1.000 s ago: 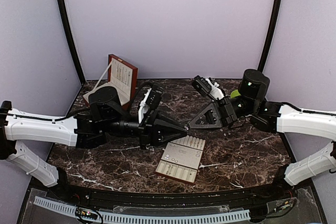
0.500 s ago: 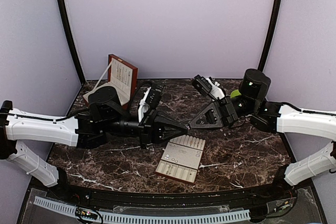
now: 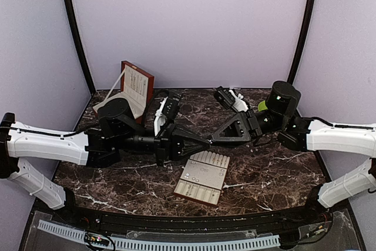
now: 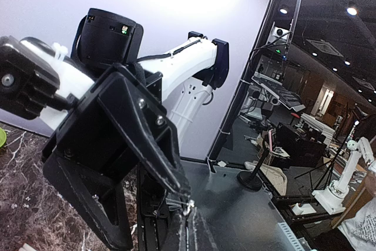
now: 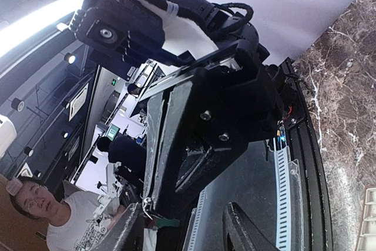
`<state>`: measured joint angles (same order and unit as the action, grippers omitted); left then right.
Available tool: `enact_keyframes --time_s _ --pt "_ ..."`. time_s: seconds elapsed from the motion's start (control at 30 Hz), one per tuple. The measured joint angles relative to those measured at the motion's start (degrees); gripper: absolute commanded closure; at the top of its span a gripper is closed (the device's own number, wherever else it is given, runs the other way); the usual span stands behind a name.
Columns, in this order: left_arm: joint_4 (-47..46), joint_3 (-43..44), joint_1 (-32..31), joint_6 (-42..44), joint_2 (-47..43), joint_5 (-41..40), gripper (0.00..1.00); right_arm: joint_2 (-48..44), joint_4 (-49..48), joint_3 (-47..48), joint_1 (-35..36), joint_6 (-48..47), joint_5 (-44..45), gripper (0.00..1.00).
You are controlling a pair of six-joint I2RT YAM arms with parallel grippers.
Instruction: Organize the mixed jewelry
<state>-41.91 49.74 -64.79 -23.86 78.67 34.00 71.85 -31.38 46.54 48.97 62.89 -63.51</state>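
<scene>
- arms reach toward each other over the dark marbled table (image 3: pixel 276 174); the left gripper (image 3: pixel 207 143) and the right gripper (image 3: pixel 215 139) are tip to tip in mid-air.
- left gripper: jaws pressed together, pinching a tiny silvery piece (image 4: pixel 188 206) at the very tips. in the left wrist view the piece glints right against the tip of the right gripper's near finger.
- right gripper: its fingers (image 5: pixel 238 230) stand spread in the right wrist view, with the nose of the left gripper between them. it cannot be told whether either pad touches the piece.
- cream slotted tray (image 3: pixel 202 179) lies flat on the table, just nearer the arm bases than the meeting point and turned a little askew. a few pale specks (image 3: pixel 187 176) show on its left part, too small to make out further.
- red-brown wooden box (image 3: pixel 138 88) stands at the back left behind the left arm, its pale inner face toward the camera.
</scene>
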Motion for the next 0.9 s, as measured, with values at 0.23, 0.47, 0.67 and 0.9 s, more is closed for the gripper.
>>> enact_keyframes --time_s 0.23,0.47,0.67,0.9 --pt "0.9 -2.4 0.0 -4.6 -0.1 -5.2 1.0 -1.4 -2.4 -3.0 -3.7 2.2 4.0 0.31" --pt "9.8 -3.3 0.0 -11.2 -1.9 -12.9 1.0 -8.4 2.0 -6.6 -9.9 0.2 11.5 0.25" --pt "15.1 -7.1 3.4 -17.9 -3.6 -14.7 1.0 -10.8 19.1 -4.9 -10.3 -8.2 22.6 0.24" --pt "18.6 -8.2 10.4 -19.6 2.3 -6.8 1.0 -9.1 35.3 -4.3 -10.4 -13.0 32.6 0.24"
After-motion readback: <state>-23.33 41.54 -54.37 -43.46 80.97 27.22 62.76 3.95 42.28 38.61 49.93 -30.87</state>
